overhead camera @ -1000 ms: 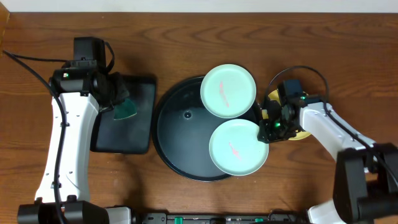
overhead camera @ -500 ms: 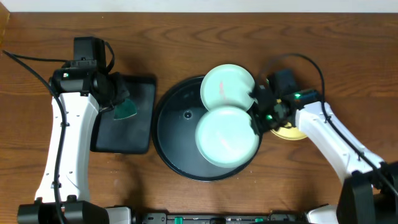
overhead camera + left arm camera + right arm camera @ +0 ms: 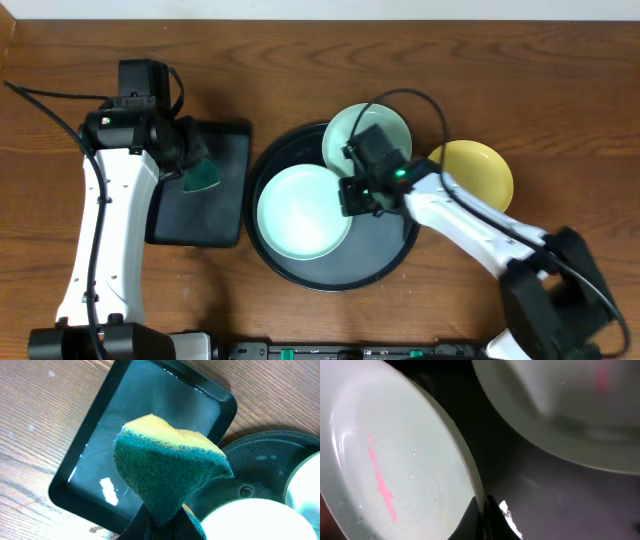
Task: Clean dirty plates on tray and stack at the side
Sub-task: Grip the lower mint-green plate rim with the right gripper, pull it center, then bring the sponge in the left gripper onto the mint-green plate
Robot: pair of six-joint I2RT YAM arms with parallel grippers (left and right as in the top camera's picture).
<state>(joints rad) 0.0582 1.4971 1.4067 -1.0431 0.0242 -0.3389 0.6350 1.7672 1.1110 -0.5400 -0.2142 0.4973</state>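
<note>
Plate [image 3: 300,212] shifted left (right hand [image 3: 348,196] gripping) | sponge [image 3: 167,477] above rectangular tray [image 3: 225,160]

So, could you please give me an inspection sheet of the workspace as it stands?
Surface: wooden table, no spills seen.
Job's things: held mint plate, pink-streaked, over the round tray; second mint plate at its far rim; yellow plate on the table beside it.
Clutter: rectangular tray.
Grippers: left fingers shut on a sponge; right fingers shut on the held plate's rim.
Cables: black cables at both arms.
Surroundings: pale strip beyond the far edge.
</note>
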